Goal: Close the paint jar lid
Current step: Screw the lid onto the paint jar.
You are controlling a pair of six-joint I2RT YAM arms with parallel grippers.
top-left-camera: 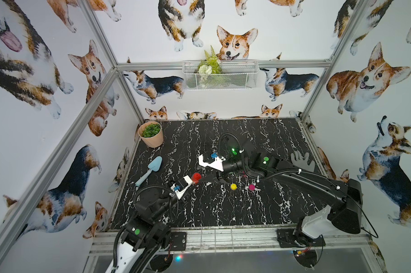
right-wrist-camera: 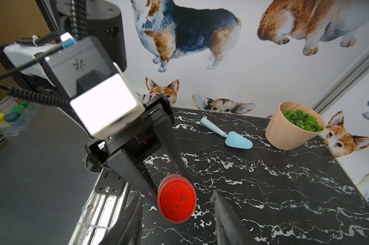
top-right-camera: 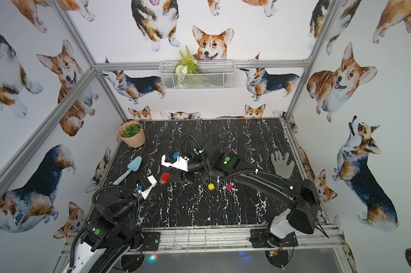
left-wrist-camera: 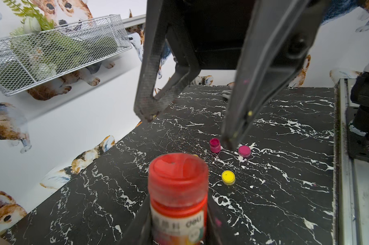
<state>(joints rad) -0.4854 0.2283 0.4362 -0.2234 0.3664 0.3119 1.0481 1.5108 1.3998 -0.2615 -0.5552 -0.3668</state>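
Red paint jar (left-wrist-camera: 178, 191) labelled "deli" sits clamped in left gripper (left-wrist-camera: 178, 212); right gripper (left-wrist-camera: 188, 130) stands apart near its lid (right-wrist-camera: 176, 201).

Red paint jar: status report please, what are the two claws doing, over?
Left gripper shut on red paint jar. Right gripper open, poised at red lid. Yellow lid, pink lid off aside, nothing blocking.
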